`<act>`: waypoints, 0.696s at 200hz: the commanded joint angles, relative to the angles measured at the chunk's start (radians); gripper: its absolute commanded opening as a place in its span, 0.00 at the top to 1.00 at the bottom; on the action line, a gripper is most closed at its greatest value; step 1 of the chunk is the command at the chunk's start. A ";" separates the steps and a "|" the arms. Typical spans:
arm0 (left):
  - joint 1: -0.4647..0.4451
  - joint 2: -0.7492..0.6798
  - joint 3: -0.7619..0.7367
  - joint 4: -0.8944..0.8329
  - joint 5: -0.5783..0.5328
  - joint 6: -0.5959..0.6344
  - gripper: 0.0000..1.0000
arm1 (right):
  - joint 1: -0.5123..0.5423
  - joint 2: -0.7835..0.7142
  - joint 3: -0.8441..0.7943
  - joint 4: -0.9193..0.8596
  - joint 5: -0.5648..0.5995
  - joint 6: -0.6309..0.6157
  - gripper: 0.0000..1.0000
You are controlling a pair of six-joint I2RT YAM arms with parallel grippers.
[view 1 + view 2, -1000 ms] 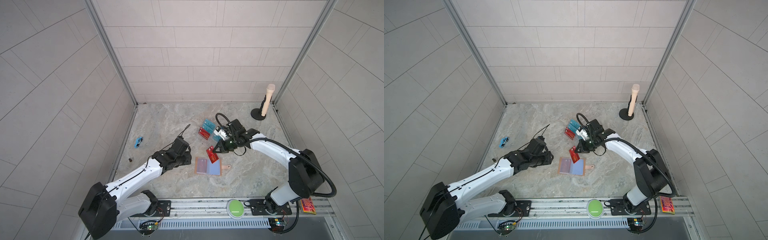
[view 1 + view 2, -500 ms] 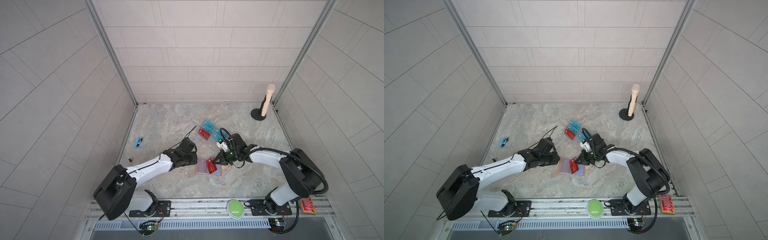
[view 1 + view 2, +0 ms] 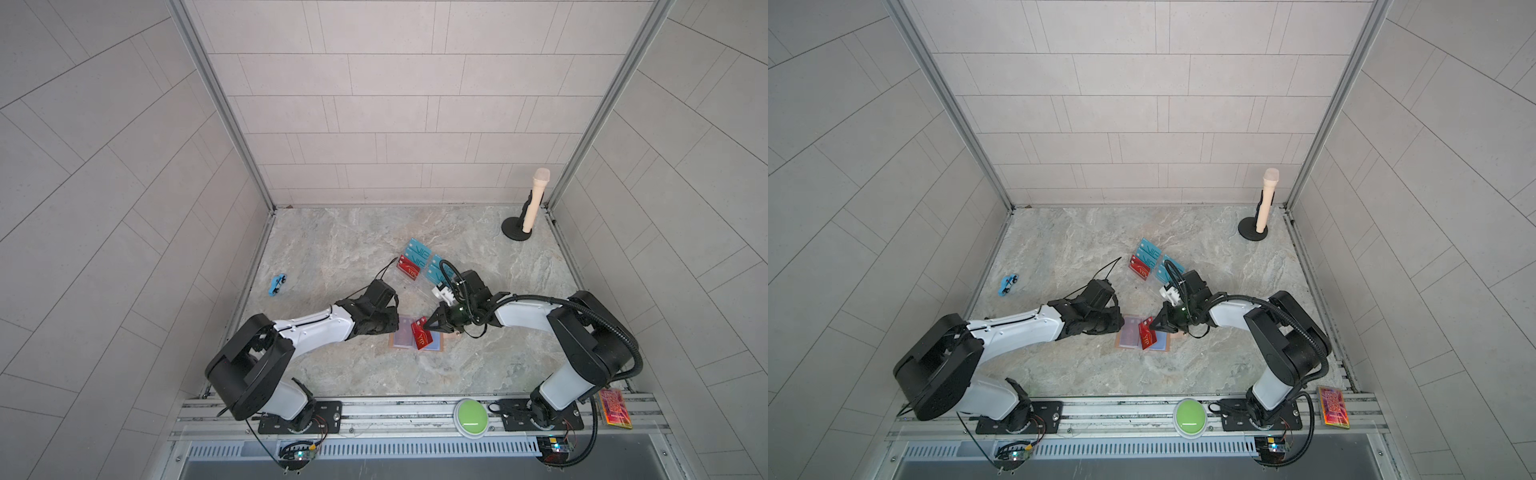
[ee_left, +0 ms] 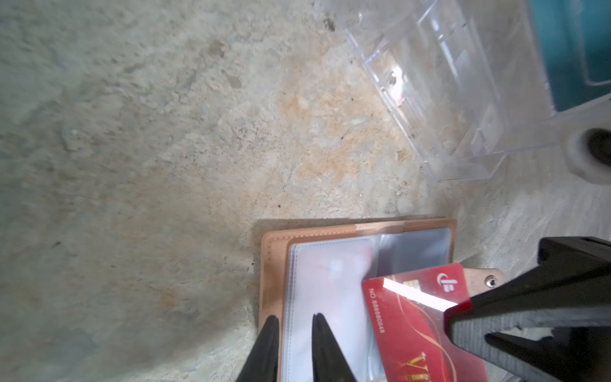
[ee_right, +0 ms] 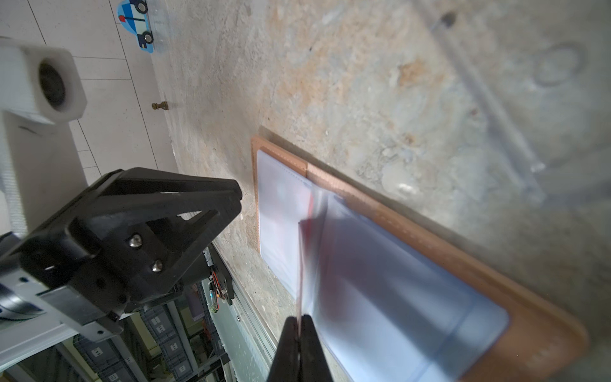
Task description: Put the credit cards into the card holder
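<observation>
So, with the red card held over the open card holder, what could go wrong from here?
1. The right gripper pinches the red card by one edge, slanted across the card holder; it may catch a loose clear sleeve and miss the pocket.
2. The left gripper only straddles the holder's edge with jaws slightly apart; the holder could slide when the card pushes.

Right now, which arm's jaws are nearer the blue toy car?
Left. The left arm has its jaws at the card holder edge; the right arm has its jaws shut on a red card over the holder's middle.
</observation>
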 commanded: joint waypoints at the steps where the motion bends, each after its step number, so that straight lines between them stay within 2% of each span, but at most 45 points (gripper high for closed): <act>1: -0.005 0.012 -0.014 0.006 0.003 -0.004 0.81 | 0.003 -0.032 -0.016 0.000 -0.006 0.007 1.00; 63: -0.006 0.028 -0.046 0.022 -0.014 -0.016 0.86 | 0.002 -0.034 -0.018 -0.001 -0.007 0.007 1.00; 139: -0.006 0.035 -0.051 0.025 -0.015 -0.014 0.86 | 0.001 -0.058 -0.022 -0.032 -0.002 -0.002 1.00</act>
